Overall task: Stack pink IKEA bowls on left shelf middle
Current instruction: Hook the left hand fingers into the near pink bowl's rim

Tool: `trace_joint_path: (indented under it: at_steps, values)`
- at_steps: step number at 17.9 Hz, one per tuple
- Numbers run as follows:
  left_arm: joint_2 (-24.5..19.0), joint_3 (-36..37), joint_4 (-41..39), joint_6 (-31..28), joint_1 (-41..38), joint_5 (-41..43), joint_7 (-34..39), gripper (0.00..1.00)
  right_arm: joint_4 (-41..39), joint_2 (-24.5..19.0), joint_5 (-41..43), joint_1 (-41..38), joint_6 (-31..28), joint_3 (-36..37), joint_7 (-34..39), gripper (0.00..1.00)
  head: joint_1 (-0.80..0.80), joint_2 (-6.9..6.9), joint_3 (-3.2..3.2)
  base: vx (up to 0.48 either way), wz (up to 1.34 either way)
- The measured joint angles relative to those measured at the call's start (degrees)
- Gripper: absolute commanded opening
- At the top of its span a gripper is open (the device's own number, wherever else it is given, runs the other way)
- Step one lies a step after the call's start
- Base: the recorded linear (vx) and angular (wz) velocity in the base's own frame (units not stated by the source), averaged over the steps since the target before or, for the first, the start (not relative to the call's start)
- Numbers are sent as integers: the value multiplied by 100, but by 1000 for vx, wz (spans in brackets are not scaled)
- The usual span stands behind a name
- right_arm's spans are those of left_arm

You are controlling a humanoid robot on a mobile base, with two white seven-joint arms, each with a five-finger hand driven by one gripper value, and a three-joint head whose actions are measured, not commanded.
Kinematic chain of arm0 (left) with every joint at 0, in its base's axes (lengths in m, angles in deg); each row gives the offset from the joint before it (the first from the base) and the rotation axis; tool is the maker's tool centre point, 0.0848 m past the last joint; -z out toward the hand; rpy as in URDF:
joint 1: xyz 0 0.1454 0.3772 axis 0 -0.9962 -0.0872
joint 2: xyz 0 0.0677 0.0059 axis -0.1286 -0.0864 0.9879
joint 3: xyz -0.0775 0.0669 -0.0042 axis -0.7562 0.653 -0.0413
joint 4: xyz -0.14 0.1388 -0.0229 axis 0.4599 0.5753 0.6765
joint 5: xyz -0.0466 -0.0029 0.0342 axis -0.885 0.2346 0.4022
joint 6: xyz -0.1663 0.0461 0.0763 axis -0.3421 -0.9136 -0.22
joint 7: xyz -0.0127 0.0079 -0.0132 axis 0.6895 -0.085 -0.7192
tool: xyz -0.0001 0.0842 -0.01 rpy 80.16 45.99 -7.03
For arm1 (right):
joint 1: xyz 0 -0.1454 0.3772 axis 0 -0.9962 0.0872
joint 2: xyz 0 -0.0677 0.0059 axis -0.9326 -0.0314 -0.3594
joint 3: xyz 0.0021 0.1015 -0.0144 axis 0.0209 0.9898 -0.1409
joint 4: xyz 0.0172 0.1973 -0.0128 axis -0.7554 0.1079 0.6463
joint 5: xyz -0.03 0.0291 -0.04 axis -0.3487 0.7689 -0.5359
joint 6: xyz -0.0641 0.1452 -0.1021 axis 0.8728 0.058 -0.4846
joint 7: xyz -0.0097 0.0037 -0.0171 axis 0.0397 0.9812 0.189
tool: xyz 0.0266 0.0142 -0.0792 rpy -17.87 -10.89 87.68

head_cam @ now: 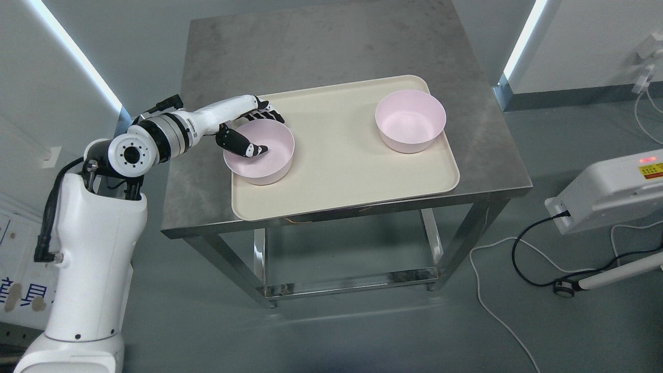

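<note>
on the cream tray point(342, 171), left hand point(248, 129) fingers point(267, 111) are open around the near pink bowl's point(267, 163) rim; the other bowl point(410, 120) sits empty.

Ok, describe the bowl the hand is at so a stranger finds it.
On the steel table lies a cream tray with two pink bowls. Take the left bowl, near the tray's left edge; unlike the right bowl, it has the left hand open over its rim.

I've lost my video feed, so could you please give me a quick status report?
Left hand not yet shut on near pink bowl, thumb inside rim. Second pink bowl upright, far right of tray. Path between clear.
</note>
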Motion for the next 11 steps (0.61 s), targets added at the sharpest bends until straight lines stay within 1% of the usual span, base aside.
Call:
trace_joint_path:
  at_steps: [6, 11]
  values:
    - [213, -46, 223, 686, 15, 265, 140, 16, 0, 0, 0, 0, 0, 0, 0, 100, 0, 0, 0, 0, 0]
    - [366, -201, 376, 1095, 17, 341, 149, 2, 0, 0, 0, 0, 0, 0, 0, 100, 0, 0, 0, 0, 0]
